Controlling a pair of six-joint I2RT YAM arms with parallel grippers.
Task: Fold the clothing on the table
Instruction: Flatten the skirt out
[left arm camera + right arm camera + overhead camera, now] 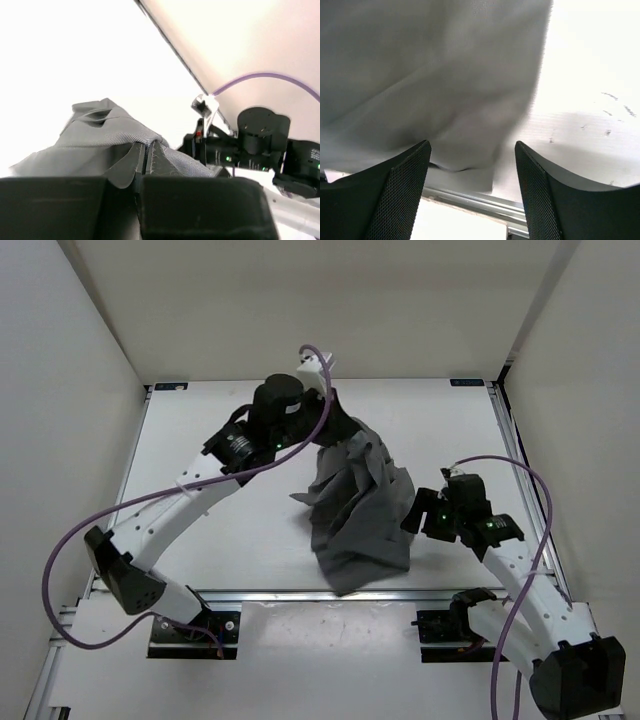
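A dark grey, pleated soft-fabric garment (362, 510) is seen heaped right of centre on a large white rectangular worktop (200, 430). Its far end is drawn up into a peak, and its near hem lies close to the silver metal rail (280, 595) at the front edge. The peak is held by the left end effector (145, 159), which is clenched on a narrow ridge of cloth; in the left wrist view the weave is pinched tight between the black fingers. The hold is judged to be meant for carrying that far end over the rest, so that a first fold can be laid. The right end effector (472, 146) is released, its two mesh-faced fingers (400, 190) spread wide just beside the garment's right-hand edge, low over the worktop. Nothing is gripped by it; whether the fabric is brushed by it cannot be told from overhead. It is presumably placed there so that the lower edge can be caught or pinned. The fold is not yet made, and the cloth hangs bunched rather than flat.
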